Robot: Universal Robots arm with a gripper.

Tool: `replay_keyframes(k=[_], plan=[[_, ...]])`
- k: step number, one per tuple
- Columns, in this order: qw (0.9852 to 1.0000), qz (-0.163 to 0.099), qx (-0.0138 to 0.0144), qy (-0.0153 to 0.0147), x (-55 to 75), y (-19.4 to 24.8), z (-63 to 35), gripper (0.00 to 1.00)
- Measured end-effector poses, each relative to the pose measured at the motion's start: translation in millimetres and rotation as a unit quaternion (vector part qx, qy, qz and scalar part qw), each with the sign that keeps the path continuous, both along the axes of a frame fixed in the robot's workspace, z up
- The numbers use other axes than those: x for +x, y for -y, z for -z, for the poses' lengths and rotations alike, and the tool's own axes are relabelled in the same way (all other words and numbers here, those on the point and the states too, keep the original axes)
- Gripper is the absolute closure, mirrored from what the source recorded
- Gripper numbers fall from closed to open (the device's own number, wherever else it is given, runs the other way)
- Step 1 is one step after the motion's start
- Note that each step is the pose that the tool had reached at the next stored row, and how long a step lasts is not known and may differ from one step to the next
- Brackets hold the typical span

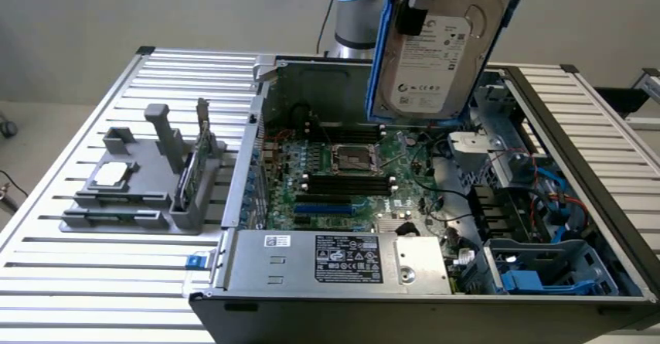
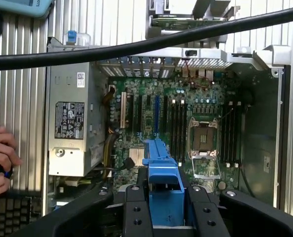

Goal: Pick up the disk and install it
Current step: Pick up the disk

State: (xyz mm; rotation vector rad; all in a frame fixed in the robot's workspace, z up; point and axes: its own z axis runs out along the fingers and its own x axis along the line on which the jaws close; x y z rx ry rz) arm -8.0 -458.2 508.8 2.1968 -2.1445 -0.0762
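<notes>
The gripper (image 2: pixel 165 193) clamps the disk (image 1: pixel 438 54) by its blue frame, holding it upright, long axis vertical, above the open computer case (image 1: pixel 413 321).

Soft, even light fills the exterior view, with no hard shadows on the pale wall (image 1: pixel 103 11). The ribbed silver aluminium table top (image 1: pixel 93 282) glares almost white along its slats at the exterior view's left. Inside the open black computer case (image 1: pixel 413 321) the green motherboard (image 1: pixel 351 174) lies in shade from the walls. The disk (image 1: pixel 438 46), a flat silver-grey hard drive in a blue plastic carrier, carries a mild sheen. In the wrist view the light is flatter and dimmer, and the thick black cable (image 2: pixel 136 47) close to the lens looks soft.
</notes>
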Motion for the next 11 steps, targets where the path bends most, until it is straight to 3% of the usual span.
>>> replay_keyframes(k=[11], plan=[[1.0,0.0,0.0,0.0045,16.4,29.4,0.3,0.67]])
